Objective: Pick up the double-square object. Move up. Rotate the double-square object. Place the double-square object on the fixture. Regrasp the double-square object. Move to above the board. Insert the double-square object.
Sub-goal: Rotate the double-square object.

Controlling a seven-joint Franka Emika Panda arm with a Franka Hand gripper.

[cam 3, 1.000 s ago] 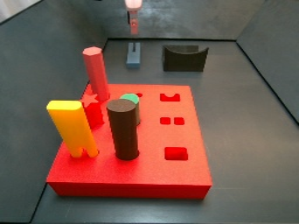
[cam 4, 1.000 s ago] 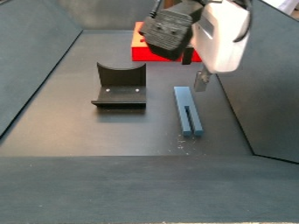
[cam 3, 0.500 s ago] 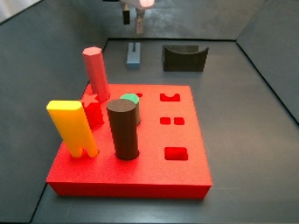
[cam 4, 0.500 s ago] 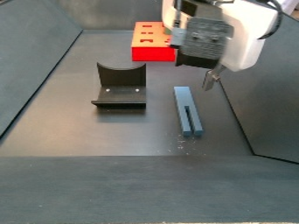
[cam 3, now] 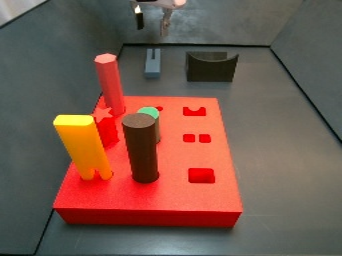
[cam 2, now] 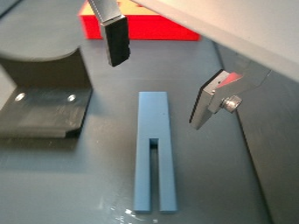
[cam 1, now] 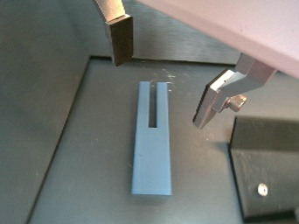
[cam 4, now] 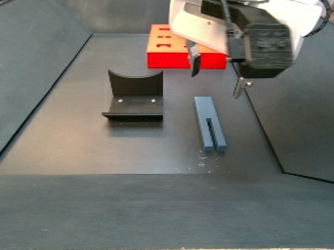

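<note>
So the gripper hangs over the double-square object with its two plates spread wide and nothing between them. The slate-blue peg lies flat on the dark floor, near the far wall in a side view, just beside the fixture but not touching it. The board sits well apart from it, with the yellow peg, the dark brown cylinder and a red peg standing in it.

The bit that matters: in both wrist views the peg's long axis runs across the line between the fingers, so the plates face its long flat sides. That looks like the right orientation for a pinch across the narrow width. The middle of the peg sits roughly under the gap, with the slotted, two-pronged end to one side and the solid end to the other.

My read is that pickup hasn't happened yet and the next move is a straight drop down. Main risk I'd guess: closing over the slot end rather than the solid body.
</note>
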